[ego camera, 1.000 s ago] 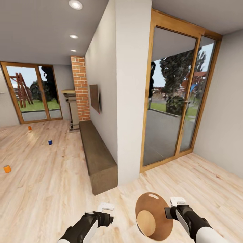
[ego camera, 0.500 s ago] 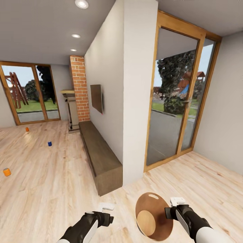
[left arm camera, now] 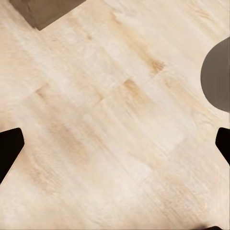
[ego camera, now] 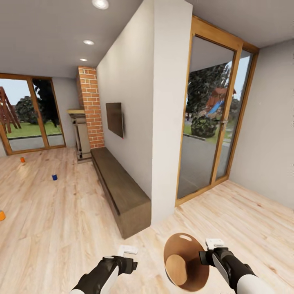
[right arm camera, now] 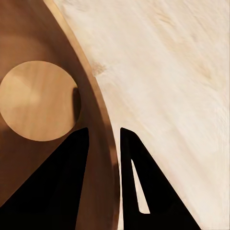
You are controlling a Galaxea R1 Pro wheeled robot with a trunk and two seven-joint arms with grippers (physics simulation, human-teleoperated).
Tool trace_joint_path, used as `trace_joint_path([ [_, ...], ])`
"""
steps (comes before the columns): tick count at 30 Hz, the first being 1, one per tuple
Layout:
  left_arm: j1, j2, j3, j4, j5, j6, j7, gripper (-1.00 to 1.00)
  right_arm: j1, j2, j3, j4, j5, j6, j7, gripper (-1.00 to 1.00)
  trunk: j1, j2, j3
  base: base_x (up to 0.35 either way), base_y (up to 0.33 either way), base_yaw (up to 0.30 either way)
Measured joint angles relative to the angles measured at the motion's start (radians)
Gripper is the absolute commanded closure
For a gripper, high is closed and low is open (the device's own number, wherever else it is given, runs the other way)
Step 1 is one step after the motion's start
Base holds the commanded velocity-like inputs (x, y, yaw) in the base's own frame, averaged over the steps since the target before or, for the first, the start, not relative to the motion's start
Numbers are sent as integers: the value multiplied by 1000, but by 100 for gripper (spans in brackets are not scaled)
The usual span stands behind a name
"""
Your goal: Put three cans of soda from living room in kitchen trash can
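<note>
Light plank floor (ego camera: 61,220) is strewn with three distant cans: blue can (ego camera: 54,177), far orange can (ego camera: 22,159), near orange can (ego camera: 1,215) cropped at the edge. Trash can (ego camera: 185,261) is clamped at its rim by the right gripper (ego camera: 205,257); the left gripper (ego camera: 127,255) is spread, empty.

The tash can (ego camera: 185,261) is gripped at its rim by the right gripper (ego camera: 204,257), while the left gripper (ego camera: 130,261) is held apart. Far beyond the left gripper, an orange can (ego camera: 22,159) and a blue can (ego camera: 54,177) are seen on the floor (ego camera: 61,212).
</note>
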Motion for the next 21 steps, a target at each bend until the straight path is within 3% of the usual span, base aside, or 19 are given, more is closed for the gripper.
trace_joint_path([
  [21,1,1,0,0,0,-1,0,-100,0,6,0,0,-2,1,0,100,0,0,0,8,338,-21],
])
